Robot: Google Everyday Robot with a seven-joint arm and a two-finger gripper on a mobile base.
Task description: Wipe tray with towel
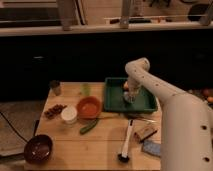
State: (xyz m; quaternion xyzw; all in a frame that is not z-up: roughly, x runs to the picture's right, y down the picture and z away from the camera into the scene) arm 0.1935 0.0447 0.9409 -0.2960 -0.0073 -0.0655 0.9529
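The wiping looks to be under way rather than finished. The arm reaches over from the 4 o'clock side of the table and drops its gripper (130,96) straight down into the tray (114,100), which sits at about 2 o'clock on the wooden table (100,145). A pale bundle, the towel (129,98), lies on the tray floor right at the gripper's tip, near the tray's middle. Whether the pincer is actually clamped on the cloth or merely pressing it down, I cannot tell. The dark-green floor toward 9 o'clock shows bare, and nothing reveals how much of it has been rubbed, so my judgement is that strokes across that side and the corners remain. Just beside the tray at 9 o'clock stands the orange bowl (89,107), with a white cup (68,114) next to it and a green vegetable (89,126) below.
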